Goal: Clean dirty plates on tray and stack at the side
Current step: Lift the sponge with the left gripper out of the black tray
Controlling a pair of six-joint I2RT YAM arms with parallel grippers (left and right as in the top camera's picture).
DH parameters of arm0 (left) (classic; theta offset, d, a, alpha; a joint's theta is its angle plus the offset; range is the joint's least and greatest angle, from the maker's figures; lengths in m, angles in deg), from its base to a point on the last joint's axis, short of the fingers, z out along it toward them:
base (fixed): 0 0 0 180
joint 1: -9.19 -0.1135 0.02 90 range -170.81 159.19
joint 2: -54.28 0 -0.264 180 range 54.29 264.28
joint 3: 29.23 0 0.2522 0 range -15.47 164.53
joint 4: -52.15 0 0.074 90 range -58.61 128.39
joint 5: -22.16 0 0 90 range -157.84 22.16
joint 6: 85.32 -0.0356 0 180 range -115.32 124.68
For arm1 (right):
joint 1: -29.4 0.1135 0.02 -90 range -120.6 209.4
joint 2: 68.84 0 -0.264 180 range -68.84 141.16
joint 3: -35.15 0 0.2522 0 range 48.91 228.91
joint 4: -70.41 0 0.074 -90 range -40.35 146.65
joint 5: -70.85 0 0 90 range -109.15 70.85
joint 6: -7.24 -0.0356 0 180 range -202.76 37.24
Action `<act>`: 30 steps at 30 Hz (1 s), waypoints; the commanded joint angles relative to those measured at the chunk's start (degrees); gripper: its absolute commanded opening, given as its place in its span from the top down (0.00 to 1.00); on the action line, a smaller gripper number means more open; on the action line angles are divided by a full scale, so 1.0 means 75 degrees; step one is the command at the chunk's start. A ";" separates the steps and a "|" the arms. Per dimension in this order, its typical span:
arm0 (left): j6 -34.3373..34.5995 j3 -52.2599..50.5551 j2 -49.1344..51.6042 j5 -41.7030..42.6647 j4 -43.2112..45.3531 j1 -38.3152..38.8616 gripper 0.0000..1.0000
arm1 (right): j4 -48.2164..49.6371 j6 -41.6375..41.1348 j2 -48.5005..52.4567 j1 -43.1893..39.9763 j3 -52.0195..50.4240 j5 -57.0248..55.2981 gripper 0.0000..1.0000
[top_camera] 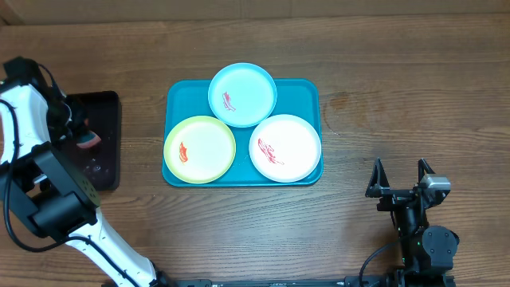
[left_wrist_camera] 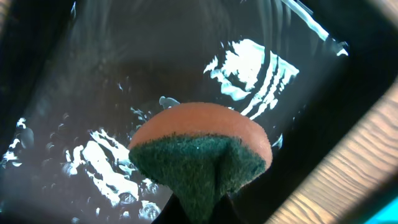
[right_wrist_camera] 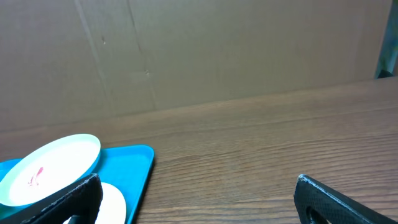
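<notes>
Your left gripper [top_camera: 82, 137], left of the tray [top_camera: 179, 96], appears clenched on a sponge [left_wrist_camera: 199, 149] above the black tray [top_camera: 103, 104]. Your right gripper [top_camera: 401, 174] stands spread, empty, below-right of the tray, apart from its three plates [top_camera: 285, 148].

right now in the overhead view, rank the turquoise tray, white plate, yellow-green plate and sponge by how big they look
1. turquoise tray
2. white plate and yellow-green plate: they look alike, so no ranking
3. sponge, smallest

Red-smeared blue plate [top_camera: 242, 94], yellow-green plate [top_camera: 200, 149] and white plate [top_camera: 285, 148] lie on turquoise tray [top_camera: 187, 100].
</notes>
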 commanded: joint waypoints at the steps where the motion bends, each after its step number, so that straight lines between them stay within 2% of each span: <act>1: 0.0245 0.1504 -0.0379 0.0501 -0.0455 -0.0070 0.96 | 0.0058 0.0032 -0.0076 -0.0015 -0.0079 -0.0038 0.00; 4: 0.0227 0.2570 -0.0458 0.1084 -0.0985 -0.0067 0.96 | 0.0058 0.0032 -0.0076 -0.0015 -0.0079 -0.0041 0.00; 6: 0.0067 0.2949 -0.0460 0.0973 -0.1180 0.0020 0.96 | 0.0058 0.0032 -0.0076 -0.0015 -0.0079 -0.0041 0.00; 9: -0.0067 0.2623 -0.0408 -0.0058 -0.1070 0.0224 0.96 | 0.0058 0.0032 -0.0076 -0.0015 -0.0079 -0.0041 0.00; 12: -0.0058 0.1600 -0.0239 -0.1207 -0.0597 0.0414 0.96 | 0.0058 0.0032 -0.0076 -0.0015 -0.0079 -0.0038 0.00; 16: 0.0163 0.0332 -0.0143 -0.1373 -0.0017 0.0460 0.96 | 0.0058 0.0032 -0.0076 -0.0015 -0.0079 -0.0038 0.00; 21: 0.0382 0.1343 -0.0291 -0.1323 -0.0930 0.0425 0.96 | 0.0058 0.0032 -0.0076 -0.0015 -0.0079 -0.0038 0.00; 24: 0.0632 0.2483 -0.0472 -0.0676 -0.1577 0.0425 0.96 | 0.0058 0.0032 -0.0076 -0.0015 -0.0079 -0.0038 0.00; 27: 0.0644 0.3506 -0.0781 0.1084 -0.1973 0.0431 0.96 | 0.0058 0.0032 -0.0073 -0.0015 -0.0079 -0.0038 0.00; 30: 0.0641 0.3751 -0.1064 0.2393 -0.2151 0.0475 0.96 | 0.0058 0.0032 -0.0076 -0.0015 -0.0079 -0.0038 0.00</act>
